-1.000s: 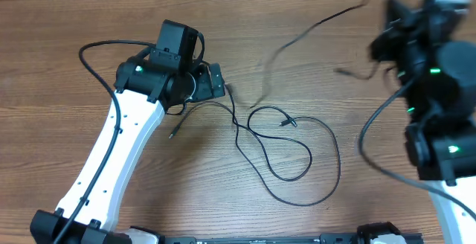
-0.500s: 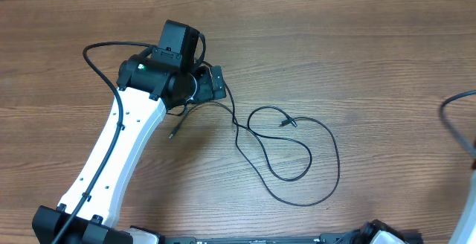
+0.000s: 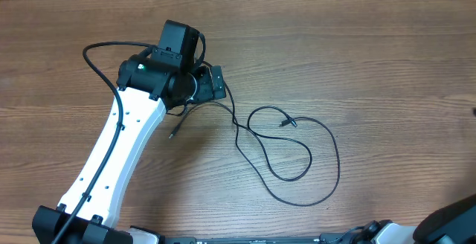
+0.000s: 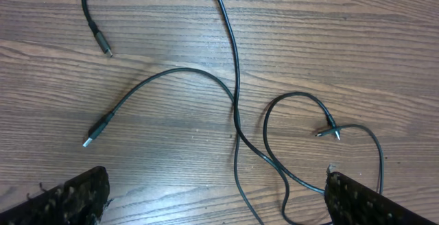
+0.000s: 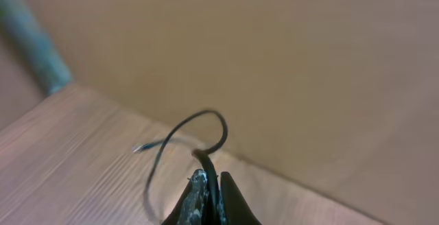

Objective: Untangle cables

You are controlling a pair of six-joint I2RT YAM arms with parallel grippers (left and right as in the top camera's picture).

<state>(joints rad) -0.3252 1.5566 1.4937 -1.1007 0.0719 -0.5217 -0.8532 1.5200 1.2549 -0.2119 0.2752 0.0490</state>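
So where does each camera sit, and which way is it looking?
Overhead: sits above, faces straight down at the wooden table and cables; the white left arm shows.
Left wrist: sits on the left arm, faces down at the cables; the fingers of the open left gripper frame the bottom corners.
Right wrist: rides behind the shut right gripper, which pinches a thin cable; faces across the table edge toward a tan backdrop.
Shared: overhead and left wrist both show the paired plug tips.
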